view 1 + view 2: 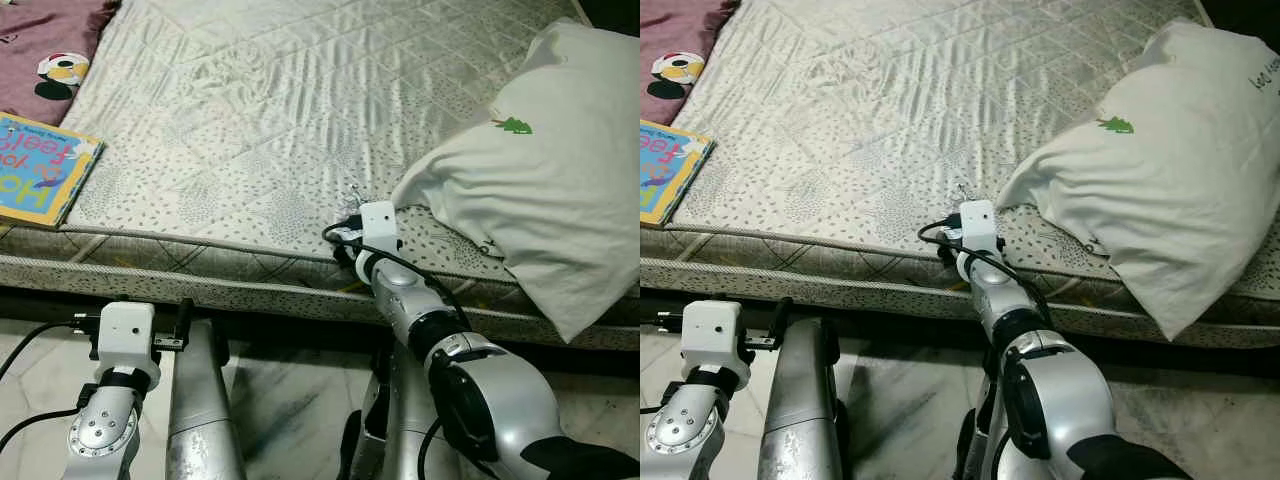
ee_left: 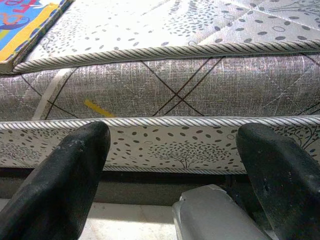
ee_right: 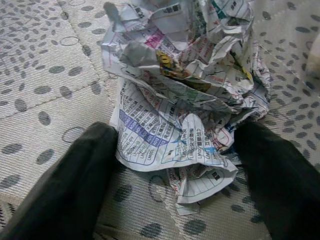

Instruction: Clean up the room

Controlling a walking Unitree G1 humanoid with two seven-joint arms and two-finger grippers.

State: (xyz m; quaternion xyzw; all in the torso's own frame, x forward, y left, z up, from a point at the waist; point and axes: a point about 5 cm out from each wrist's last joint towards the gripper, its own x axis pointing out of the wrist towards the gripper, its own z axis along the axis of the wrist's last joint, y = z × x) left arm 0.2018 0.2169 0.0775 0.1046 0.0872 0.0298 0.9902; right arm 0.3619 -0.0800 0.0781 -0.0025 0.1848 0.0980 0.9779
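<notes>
Early days in the cleanup — the right gripper (image 3: 175, 150) straddles the crumpled paper (image 3: 185, 85) on the mattress (image 1: 260, 110), jaws open, not yet clamped — book (image 1: 40, 170) and pillow (image 1: 540, 170) still untidied, left gripper (image 2: 175, 165) idle, open.

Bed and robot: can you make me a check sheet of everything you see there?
Surface: quilted mattress, bare in the middle.
Job's things: crumpled paper on the mattress near the front edge, by the pillow.
Clutter: picture book at the mattress's left edge; white pillow on the right; maroon cloth at far left.
Pincers: right pincer open, one finger on each side of the paper, on the mattress; left pincer open, low on the floor side, facing the mattress's side.
Cables: black cable along the right arm, another by the left wrist.
Surroundings: marble floor below the bed.
</notes>
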